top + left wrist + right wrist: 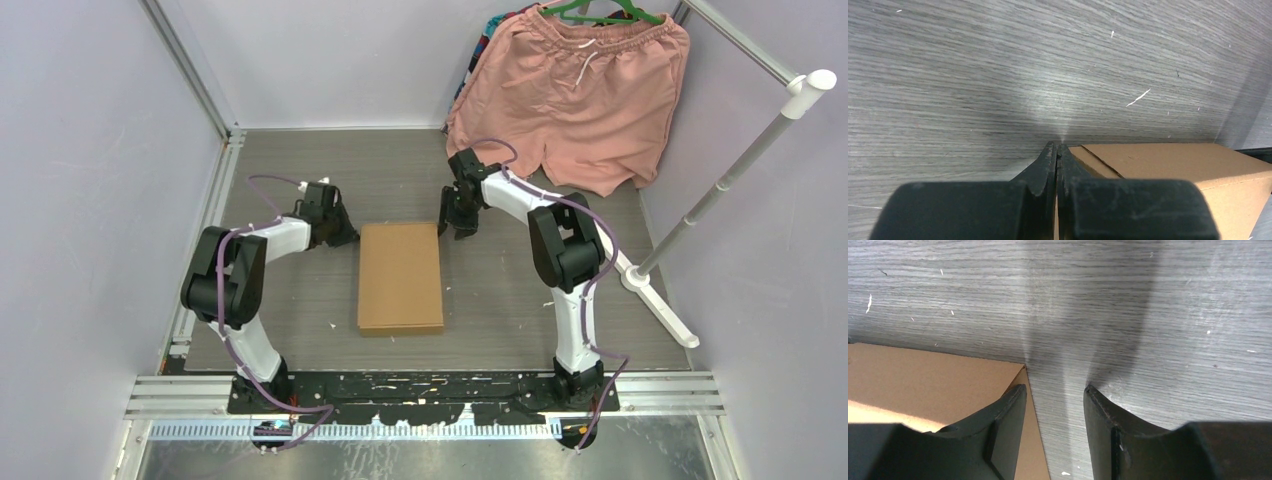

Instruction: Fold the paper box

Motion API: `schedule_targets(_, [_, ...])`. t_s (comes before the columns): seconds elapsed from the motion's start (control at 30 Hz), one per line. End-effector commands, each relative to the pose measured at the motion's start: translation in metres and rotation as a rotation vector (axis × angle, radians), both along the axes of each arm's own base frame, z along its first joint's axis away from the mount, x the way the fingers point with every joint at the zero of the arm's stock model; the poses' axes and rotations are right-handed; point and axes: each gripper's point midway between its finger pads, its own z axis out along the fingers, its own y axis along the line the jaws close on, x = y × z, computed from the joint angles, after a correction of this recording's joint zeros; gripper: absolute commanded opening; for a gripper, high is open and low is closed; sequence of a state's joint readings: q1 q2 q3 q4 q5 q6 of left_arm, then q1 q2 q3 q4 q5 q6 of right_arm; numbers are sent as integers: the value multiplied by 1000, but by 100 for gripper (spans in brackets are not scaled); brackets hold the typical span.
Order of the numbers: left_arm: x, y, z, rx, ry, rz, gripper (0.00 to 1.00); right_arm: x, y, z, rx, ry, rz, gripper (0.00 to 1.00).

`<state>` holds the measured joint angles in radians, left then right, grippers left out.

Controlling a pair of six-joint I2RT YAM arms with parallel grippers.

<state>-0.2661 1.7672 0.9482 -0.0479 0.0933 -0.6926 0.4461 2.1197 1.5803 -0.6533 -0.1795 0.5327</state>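
Lying near the middle of the grey wood-grain table (500, 290), the paper box (400, 277) presented as a closed, shallow brown rectangle, its long sides running away from the arm bases. Its top face was flat, and one seam line crossed the corner seen from the left wrist view.

The left gripper (1057, 150) sat low beside the box's far left corner with its jaws pressed together and nothing between them. Whether the tips touched the cardboard could not be determined.

The right gripper (1054, 389) hung at the far right corner, jaws partly apart and holding nothing — bare table showed through the gap. One finger (1008, 415) overlapped the box corner in the wrist view; the other stood over the table just beside the box edge. Contact with the box could not be confirmed.

Small white flecks were scattered on the table surface. Pink shorts (570, 100) hung on a green hanger (600, 12) at the far right corner, well apart from the box, beside a white rail stand (740, 165).
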Motion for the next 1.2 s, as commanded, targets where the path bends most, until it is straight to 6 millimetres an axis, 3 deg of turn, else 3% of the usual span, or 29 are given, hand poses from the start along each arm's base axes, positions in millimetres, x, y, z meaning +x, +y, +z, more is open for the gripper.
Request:
schedule_targets(0.0, [-3,-44,8,-113,-37,-93,0,-4,51,7,93,-18,57,52])
schedule_targets(0.3, [-7,-57,17,-153,-60,-104,0,-7,72,8,100,-23,86,52])
schedule_targets(0.47, [-11,-50,18,-117,-58,-101,0,-7,67,10,83,-31,91,53])
schedule_targets(0.57, [-14,-23,16,-82,-39,-60,1,-6,44,8,63,-29,64,54])
schedule_targets(0.7, [-19,16,22,-48,-15,-9,11,-3,-2,13,8,-48,17,59])
schedule_targets(0.77, [-19,30,32,-36,-22,5,16,-3,-23,22,-30,-69,-2,61])
schedule_targets(0.9, [-14,45,50,-21,-30,20,24,-14,-46,35,-110,-102,3,69])
schedule_targets(1.0, [-6,55,62,-13,-55,39,30,-29,-60,44,-150,-116,2,73])
schedule_targets(1.17, [24,55,79,-45,-82,21,33,-78,-83,52,-228,-136,10,80])
